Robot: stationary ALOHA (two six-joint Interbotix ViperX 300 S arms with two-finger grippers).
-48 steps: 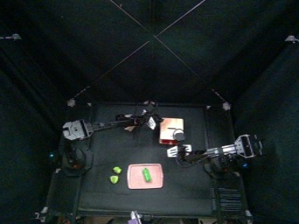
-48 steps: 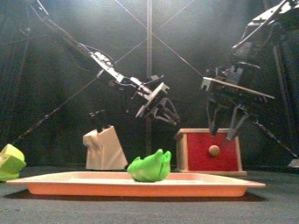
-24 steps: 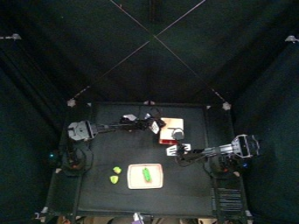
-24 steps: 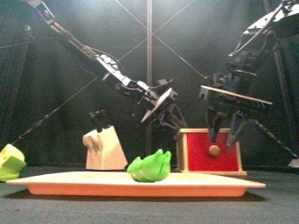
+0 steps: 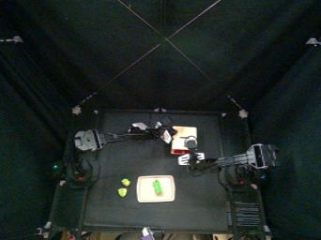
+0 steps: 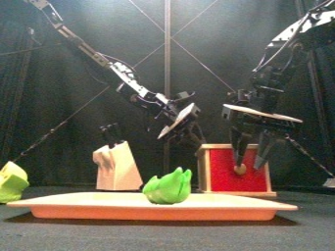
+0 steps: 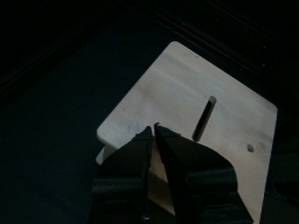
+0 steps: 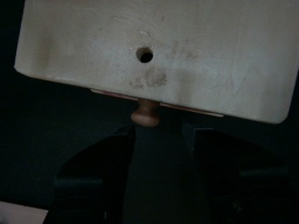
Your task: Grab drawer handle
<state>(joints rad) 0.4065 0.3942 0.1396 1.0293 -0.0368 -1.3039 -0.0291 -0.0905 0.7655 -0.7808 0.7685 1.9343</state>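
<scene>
One drawer handle (image 8: 143, 113), two pincers

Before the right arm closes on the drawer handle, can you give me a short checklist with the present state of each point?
1. Right claw open wide enough: ok.
2. Drawer handle in line with the gap of the right claw: ok in the right wrist view.
3. Handle already between the fingers: not ok, the knob sits just beyond the tips.
4. Left claw away from the red drawer front: ok, it is over the box top.
5. Drawer open or shut: cannot tell.
</scene>
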